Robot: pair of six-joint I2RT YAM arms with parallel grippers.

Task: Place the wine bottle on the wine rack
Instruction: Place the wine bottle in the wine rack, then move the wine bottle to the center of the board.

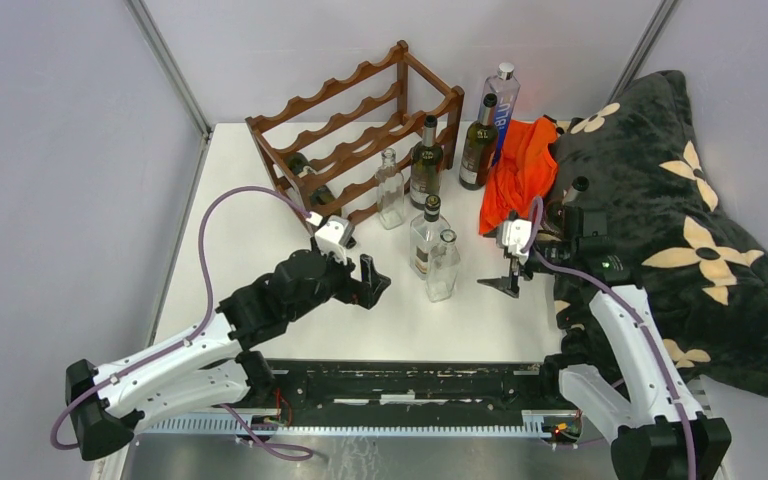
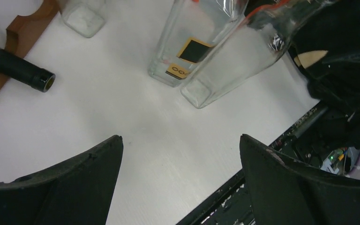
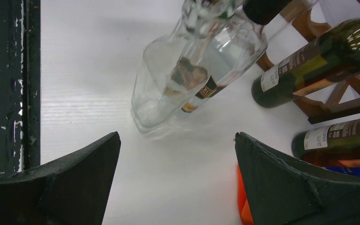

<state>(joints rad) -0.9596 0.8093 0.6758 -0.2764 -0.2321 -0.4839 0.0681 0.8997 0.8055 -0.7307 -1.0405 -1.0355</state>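
Left wrist, ten o'clock: wine bottle (image 2: 14,68) in wine rack (image 2: 30,23); left gripper (image 2: 180,140), right gripper (image 3: 177,138) wide, empty. Seems placed; calls for retreat.

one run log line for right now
left gripper: open, empty | right gripper: open, empty | wine bottle: lying on wine rack, bottom tier

White table (image 1: 268,258). Wine rack (image 1: 355,125) stands at back left. In front and just right of rack: one clear bottle (image 1: 390,190) and two dark bottles (image 1: 425,160), all upright; tall blue-labelled bottle (image 1: 501,105) behind them. Two more clear bottles (image 1: 430,235) mid-table, close together. Orange cloth (image 1: 520,170) at right. Flowered black blanket (image 1: 660,200) drapes over right edge.
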